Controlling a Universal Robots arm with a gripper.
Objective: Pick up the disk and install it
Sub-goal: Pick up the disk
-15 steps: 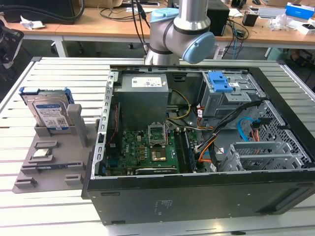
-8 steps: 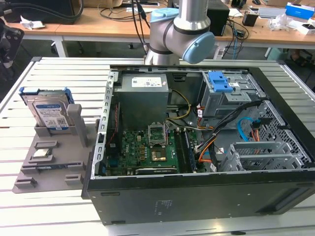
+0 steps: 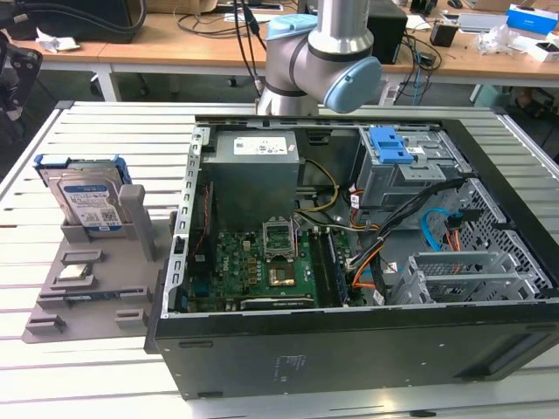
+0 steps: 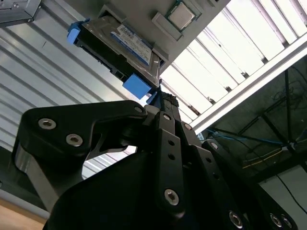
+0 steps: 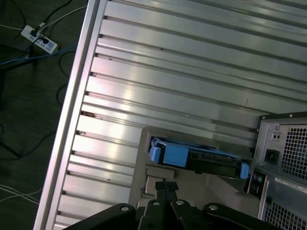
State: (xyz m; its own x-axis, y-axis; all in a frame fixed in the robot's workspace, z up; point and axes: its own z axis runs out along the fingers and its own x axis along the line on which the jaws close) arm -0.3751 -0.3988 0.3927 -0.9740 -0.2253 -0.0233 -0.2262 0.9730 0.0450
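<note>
Silver disk (image 3: pixel 87 199), blue rail frame round its edges, stands on edge in a slot of the grey tray (image 3: pixel 96 295). Label faces the camera in the exterior view. Tray sits on the slatted metal desk (image 3: pixel 96 131), at the exterior view's left, just beside the open computer case (image 3: pixel 262 353).

Small square chip (image 3: pixel 75 272) lies flat on the same tray, near the disk and apart from it.

Both wrist views look toward the tray. Disk (image 4: pixel 117 43) shows edge-on in its slot, with the chip (image 4: pixel 181 17) just beyond it. In the first wrist view the disk (image 5: pixel 206 160) lies between bare desk slats and the case's rear panel (image 5: pixel 283 153).

Jaws: black, clenched on nothing, tips together as far as both wrist views show. They point toward the tray. No contact with the disk is visible, and open space shows between tips and tray in the first wrist view.

Arm (image 3: pixel 323 65) rises behind the case's far side in the exterior view.

Inside the case, a metal drive cage with a blue latch (image 3: pixel 390 147) sits at the far corner. No disk is seen in it.

Progress, by judgement: nothing done yet. Disk not gripped and not lifted, so pick-up and install both remain.
</note>
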